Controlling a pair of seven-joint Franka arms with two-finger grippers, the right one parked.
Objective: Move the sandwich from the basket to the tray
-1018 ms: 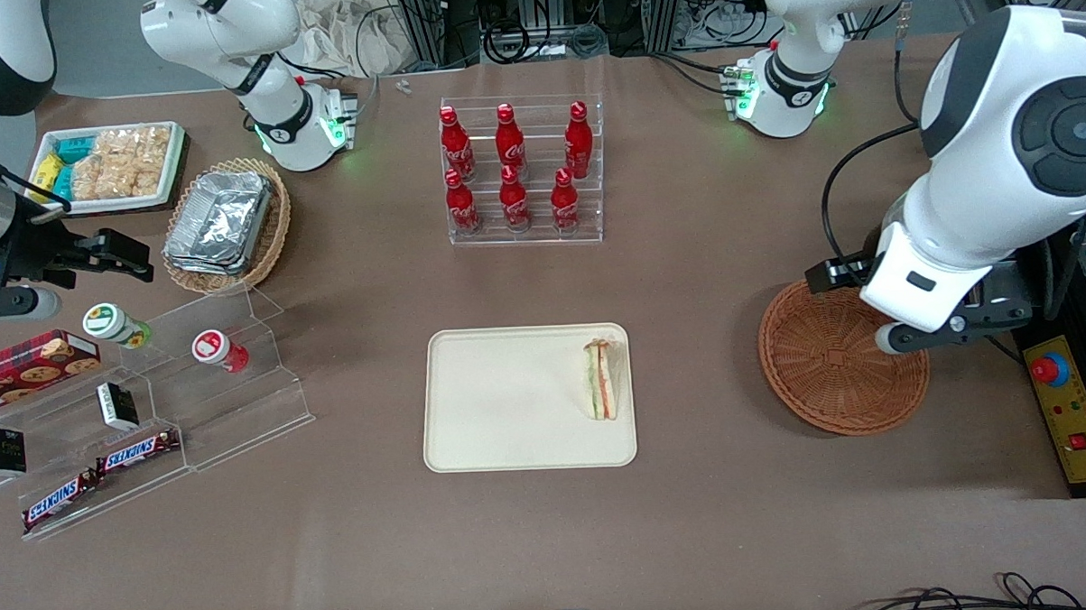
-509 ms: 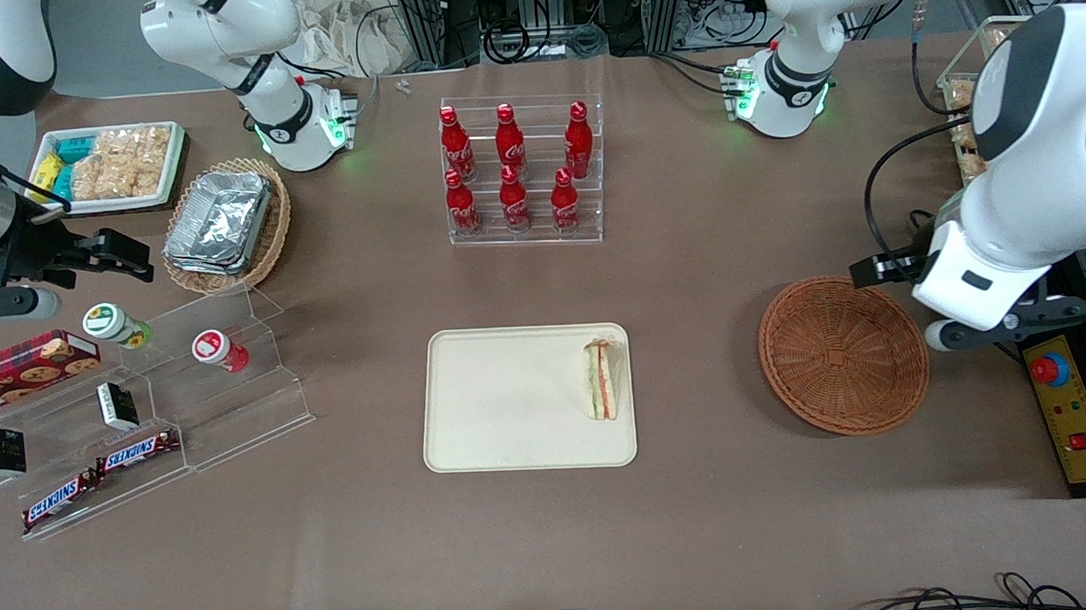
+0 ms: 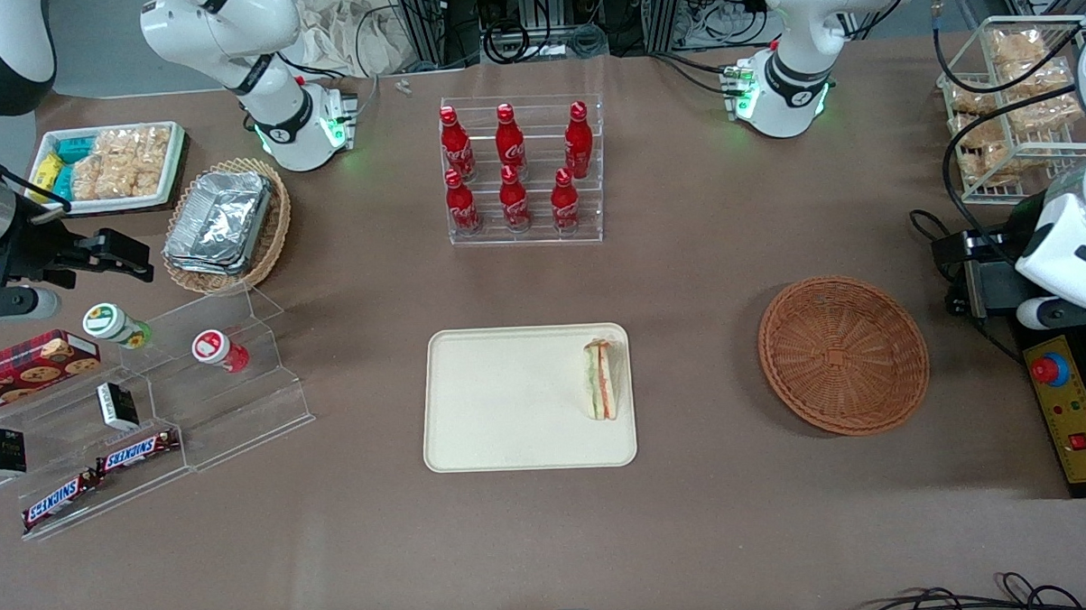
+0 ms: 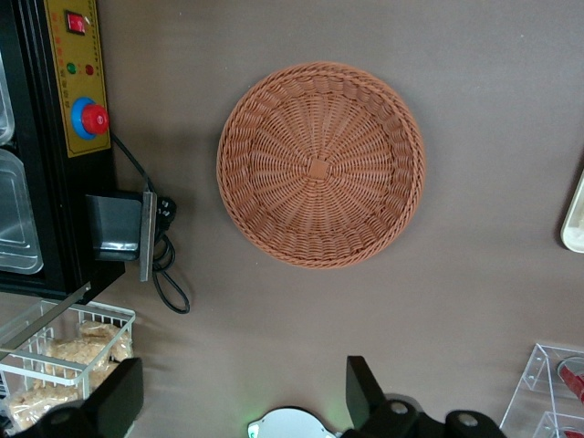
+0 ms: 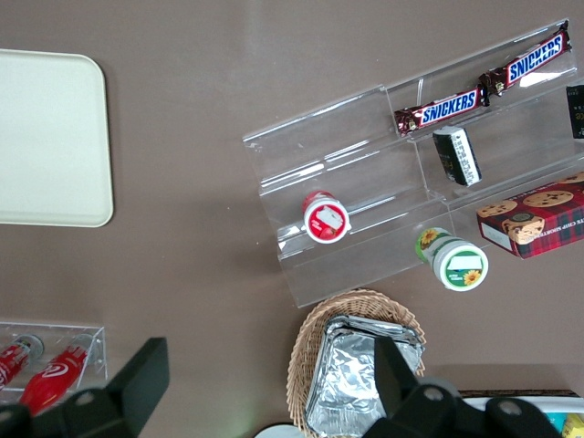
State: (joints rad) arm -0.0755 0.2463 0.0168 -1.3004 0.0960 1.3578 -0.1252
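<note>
Sandwich (image 3: 602,379) lies on tray (image 3: 501,406), centre of front frame, near edge facing basket (image 3: 843,355). Basket holds nothing. Pincer (image 4: 239,394) wide open, holding nothing, raised above desk (image 3: 713,516) beside basket.

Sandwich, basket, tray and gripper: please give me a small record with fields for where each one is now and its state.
sandwich: lying on the tray, near its edge toward the working arm's end
tray: flat on the table, holds only the sandwich
basket: empty, beside the tray toward the working arm's end
gripper: open, holding nothing, raised above the table, apart from the basket
task state: the sandwich is out of the basket and rests on the tray
</note>
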